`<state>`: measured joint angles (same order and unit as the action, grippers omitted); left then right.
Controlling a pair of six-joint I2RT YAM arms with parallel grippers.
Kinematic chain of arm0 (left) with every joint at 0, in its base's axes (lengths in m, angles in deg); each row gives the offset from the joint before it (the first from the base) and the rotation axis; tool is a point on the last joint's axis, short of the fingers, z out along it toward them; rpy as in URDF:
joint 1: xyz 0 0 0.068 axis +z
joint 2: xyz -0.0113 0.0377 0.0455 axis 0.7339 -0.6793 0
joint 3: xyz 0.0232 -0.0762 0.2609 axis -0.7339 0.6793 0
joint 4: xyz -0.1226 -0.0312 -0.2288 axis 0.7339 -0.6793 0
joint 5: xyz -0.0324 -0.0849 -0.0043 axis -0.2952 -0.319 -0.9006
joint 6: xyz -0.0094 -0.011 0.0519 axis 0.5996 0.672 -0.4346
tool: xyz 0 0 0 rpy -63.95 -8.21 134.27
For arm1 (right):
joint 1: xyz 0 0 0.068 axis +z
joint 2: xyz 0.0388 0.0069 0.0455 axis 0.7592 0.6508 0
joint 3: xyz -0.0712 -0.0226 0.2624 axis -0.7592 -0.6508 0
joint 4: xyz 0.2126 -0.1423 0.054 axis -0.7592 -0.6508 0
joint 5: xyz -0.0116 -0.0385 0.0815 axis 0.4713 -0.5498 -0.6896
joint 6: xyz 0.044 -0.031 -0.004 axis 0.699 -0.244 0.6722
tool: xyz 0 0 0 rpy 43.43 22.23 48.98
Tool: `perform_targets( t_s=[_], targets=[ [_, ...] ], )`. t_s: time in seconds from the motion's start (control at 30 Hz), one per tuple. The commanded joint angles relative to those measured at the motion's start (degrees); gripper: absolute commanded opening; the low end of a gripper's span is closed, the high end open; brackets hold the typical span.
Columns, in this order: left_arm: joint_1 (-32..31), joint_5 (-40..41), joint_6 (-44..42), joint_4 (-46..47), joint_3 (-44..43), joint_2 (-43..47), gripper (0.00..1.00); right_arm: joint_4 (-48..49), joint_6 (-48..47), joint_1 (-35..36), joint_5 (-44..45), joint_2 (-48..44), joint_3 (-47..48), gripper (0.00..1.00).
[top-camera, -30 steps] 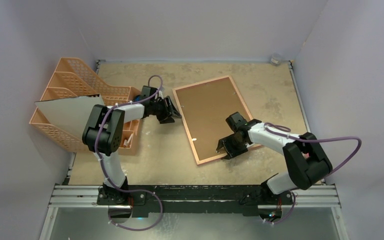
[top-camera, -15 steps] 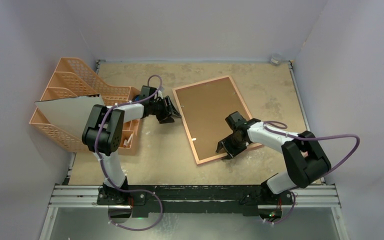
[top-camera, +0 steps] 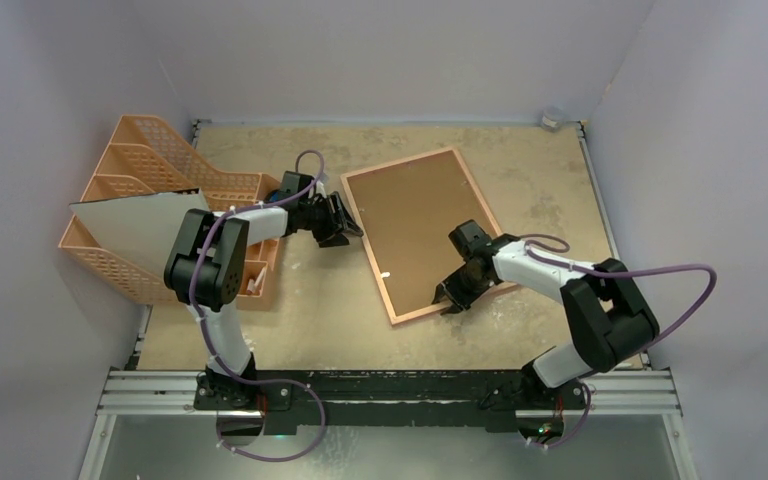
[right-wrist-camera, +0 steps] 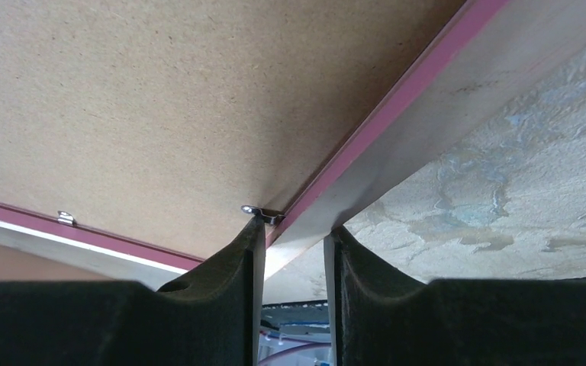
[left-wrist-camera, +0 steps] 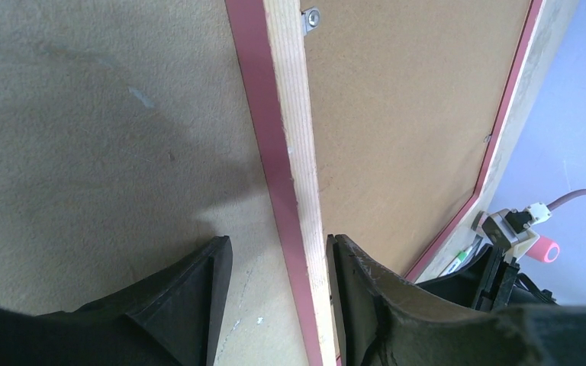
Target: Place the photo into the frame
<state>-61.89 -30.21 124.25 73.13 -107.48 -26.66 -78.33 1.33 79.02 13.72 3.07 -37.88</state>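
Pink-edged frame point(left-wrist-camera: 294, 152) lies face down (brown backing point(left-wrist-camera: 404, 114) upward) on the worktop point(left-wrist-camera: 84, 152). Left hand point(left-wrist-camera: 277, 252) straddles its rim, fingers point(left-wrist-camera: 198, 305) spread; right hand point(right-wrist-camera: 296, 229) straddles another rim, whether pinching I cannot tell.

A worn tan tabletop point(top-camera: 260, 330) is being enclosed by pale lilac walls point(top-camera: 410, 50) and evenly lit from above.

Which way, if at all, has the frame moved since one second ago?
Yes. The frame slid slightly left, toward the orange file rack.

no legible text or labels
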Motion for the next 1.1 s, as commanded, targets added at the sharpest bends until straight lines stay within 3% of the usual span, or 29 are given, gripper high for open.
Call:
perform_targets(
  t_s=[0.0,0.1,0.13,0.3,0.47,0.67,0.83,1.07],
  targets=[
    [0.35,-1.01,0.06,1.11,0.28,-0.11,0.52,0.10,-3.27,0.30,5.62,1.89,1.57,0.15],
    [0.35,-1.03,-0.02,0.95,0.23,-0.07,0.52,1.61,-5.69,0.39,5.15,1.41,2.30,0.11],
    [0.35,-1.01,-0.09,0.91,0.22,0.06,0.52,2.18,-6.16,0.58,5.93,0.48,2.49,0.14],
    [0.35,-1.13,-0.55,0.59,0.09,0.26,0.52,5.93,-9.58,0.70,8.08,-4.09,2.20,0.52],
    [0.35,-1.36,-1.22,0.62,0.16,0.51,0.55,2.97,-11.19,0.70,10.00,-6.02,1.81,0.72],
    [0.18,-1.60,-1.26,1.91,0.91,0.94,0.59,-4.10,-15.49,0.70,13.57,-7.14,3.18,0.76],
    [-0.04,-1.58,-1.58,3.08,2.49,2.28,0.61,-10.60,-21.25,0.70,22.20,-6.83,7.54,0.77],
    [-0.46,-0.62,-2.61,5.13,3.56,3.07,0.64,-11.94,-30.20,-0.05,34.65,-0.68,16.32,0.84]
  ],
)
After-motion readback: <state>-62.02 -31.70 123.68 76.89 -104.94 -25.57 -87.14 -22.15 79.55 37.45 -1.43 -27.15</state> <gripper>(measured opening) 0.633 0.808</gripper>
